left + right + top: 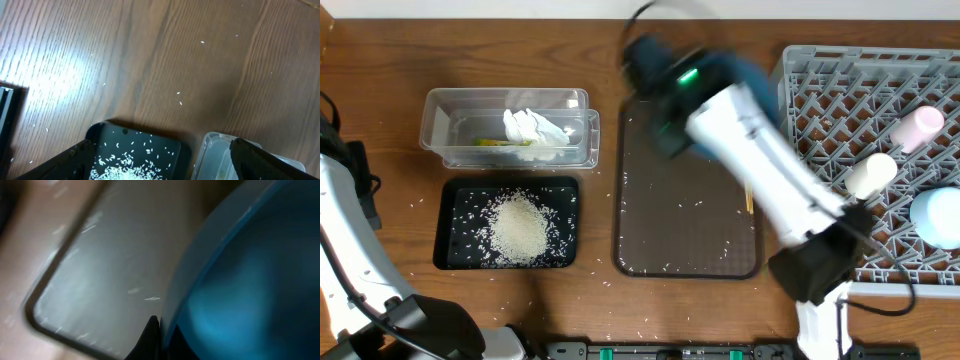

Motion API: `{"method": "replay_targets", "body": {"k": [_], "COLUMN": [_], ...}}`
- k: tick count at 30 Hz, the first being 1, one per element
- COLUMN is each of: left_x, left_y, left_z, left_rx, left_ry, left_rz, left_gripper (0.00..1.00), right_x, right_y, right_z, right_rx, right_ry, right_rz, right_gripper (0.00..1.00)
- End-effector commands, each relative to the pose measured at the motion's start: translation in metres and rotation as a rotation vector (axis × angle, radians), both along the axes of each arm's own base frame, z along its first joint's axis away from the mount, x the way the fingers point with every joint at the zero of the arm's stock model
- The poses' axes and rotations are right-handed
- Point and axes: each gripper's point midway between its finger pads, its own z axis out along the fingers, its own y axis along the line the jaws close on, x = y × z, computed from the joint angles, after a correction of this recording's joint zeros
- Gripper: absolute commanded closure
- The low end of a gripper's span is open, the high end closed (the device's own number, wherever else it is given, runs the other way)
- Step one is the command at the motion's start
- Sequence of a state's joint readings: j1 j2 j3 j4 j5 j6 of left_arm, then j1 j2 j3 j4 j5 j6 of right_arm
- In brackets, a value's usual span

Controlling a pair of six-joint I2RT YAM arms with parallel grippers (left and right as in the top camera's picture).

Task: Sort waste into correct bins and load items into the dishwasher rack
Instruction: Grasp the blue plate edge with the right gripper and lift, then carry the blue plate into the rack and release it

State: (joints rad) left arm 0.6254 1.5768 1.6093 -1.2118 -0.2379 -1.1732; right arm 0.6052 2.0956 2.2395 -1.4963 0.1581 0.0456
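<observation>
My right gripper [162, 335] is shut on the rim of the large blue dish [250, 280], held over the brown serving tray [115, 255]. In the overhead view the dish [745, 70] is a blur at the tray's far end. The grey rack [820, 75] holds a pink cup [918, 128], a white cup [872, 175] and a light-blue bowl [935, 215]. A chopstick [749, 195] shows beside the right arm. My left gripper [160, 160] hangs open over the table beside the black tray [172, 150] and the clear tub [212, 150].
The clear tub [445, 130] contains a white napkin [535, 128] and a yellow-green wrapper [505, 143]. Rice [520, 225] is piled in the black tray [455, 225]. Stray grains lie on the brown tray [685, 200] and the wooden table.
</observation>
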Motion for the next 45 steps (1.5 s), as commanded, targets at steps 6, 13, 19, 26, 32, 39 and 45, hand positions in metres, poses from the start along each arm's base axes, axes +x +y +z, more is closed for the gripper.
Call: {"method": "replay_targets", "body": {"k": [6, 13, 19, 26, 32, 39, 45], "left_x": [-0.002, -0.002, -0.002, -0.003, -0.002, -0.002, -0.002], "left_y": [0.000, 0.000, 0.000, 0.000, 0.000, 0.000, 0.000], "left_z": [-0.002, -0.002, -0.002, -0.002, -0.002, -0.002, -0.002], "left_rx": [-0.001, -0.001, -0.001, -0.001, -0.001, -0.001, -0.001], "left_ry": [0.016, 0.016, 0.016, 0.017, 0.016, 0.016, 0.016], "left_rz": [-0.005, -0.005, -0.005, -0.005, -0.005, -0.005, -0.005], "left_gripper": [0.11, 0.11, 0.11, 0.11, 0.11, 0.11, 0.11], "right_x": [0.068, 0.098, 0.110, 0.102, 0.095, 0.096, 0.102], "right_y": [-0.112, -0.166, -0.190, -0.194, -0.205, -0.229, -0.255], "right_z": [0.067, 0.086, 0.099, 0.094, 0.080, 0.060, 0.036], "right_rx": [0.382, 0.800, 1.088, 1.314, 1.374, 1.331, 1.208], "right_ry": [-0.088, -0.118, -0.177, -0.132, -0.089, -0.088, -0.077], "right_rz": [-0.219, -0.210, -0.125, -0.073, -0.122, -0.224, -0.396], "right_gripper": [0.99, 0.99, 0.99, 0.99, 0.99, 0.98, 0.86]}}
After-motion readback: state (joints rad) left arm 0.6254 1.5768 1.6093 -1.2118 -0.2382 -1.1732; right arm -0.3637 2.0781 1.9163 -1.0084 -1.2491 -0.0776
